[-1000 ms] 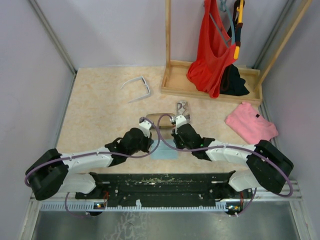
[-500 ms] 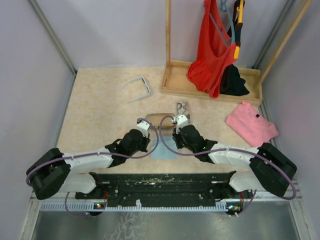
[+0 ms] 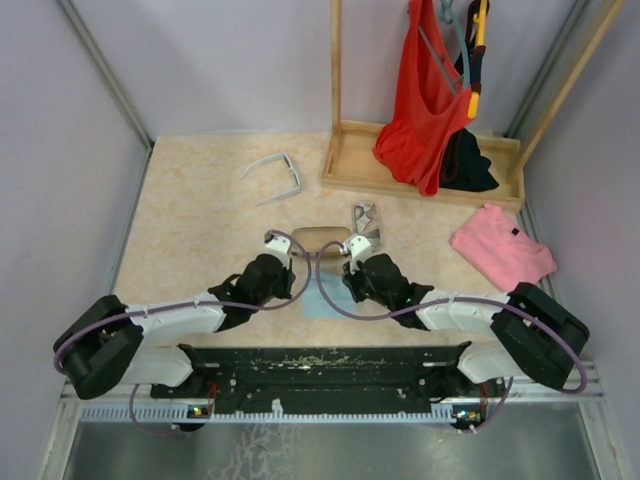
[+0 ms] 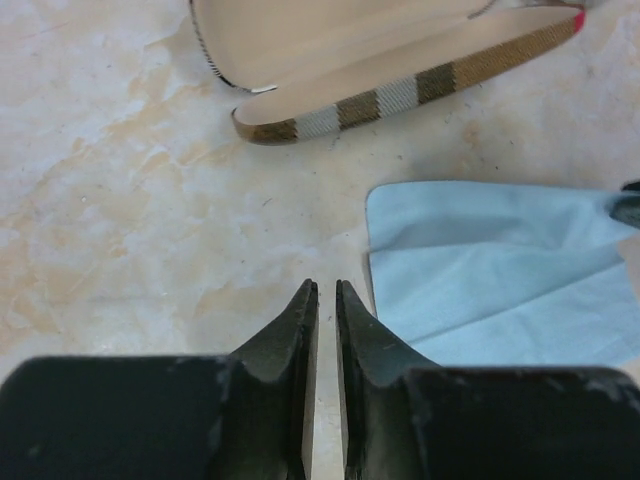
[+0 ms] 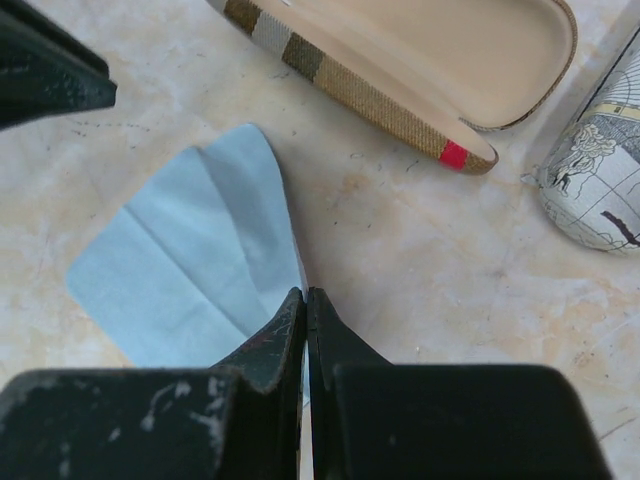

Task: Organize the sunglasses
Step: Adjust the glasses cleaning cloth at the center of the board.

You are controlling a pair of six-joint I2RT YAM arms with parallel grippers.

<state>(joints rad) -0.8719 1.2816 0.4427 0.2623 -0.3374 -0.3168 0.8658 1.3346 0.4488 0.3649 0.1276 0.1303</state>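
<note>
The white-framed sunglasses [image 3: 272, 174] lie open at the back left of the table, far from both arms. The dark wire-framed pair is not in view. My left gripper [image 4: 326, 287] hovers low over bare table just left of the light blue cloth [image 4: 480, 280]; its jaws are almost touching, with nothing between them. My right gripper [image 5: 305, 293] is shut on the right edge of the cloth [image 5: 180, 270]. In the top view both grippers, left [image 3: 280, 262] and right [image 3: 352, 262], sit just in front of the open brown-striped case [image 3: 318, 239].
The open brown-striped case [image 5: 420, 60] is empty. A grey-patterned case [image 5: 600, 190] lies to its right. A wooden rack base [image 3: 350, 165] at the back right holds a red garment [image 3: 425, 90] and black cloth [image 3: 465, 165]. A pink folded garment [image 3: 500, 245] lies on the right.
The left wrist has shifted slightly left and a little farther back. The cloth and cases stay in place.
</note>
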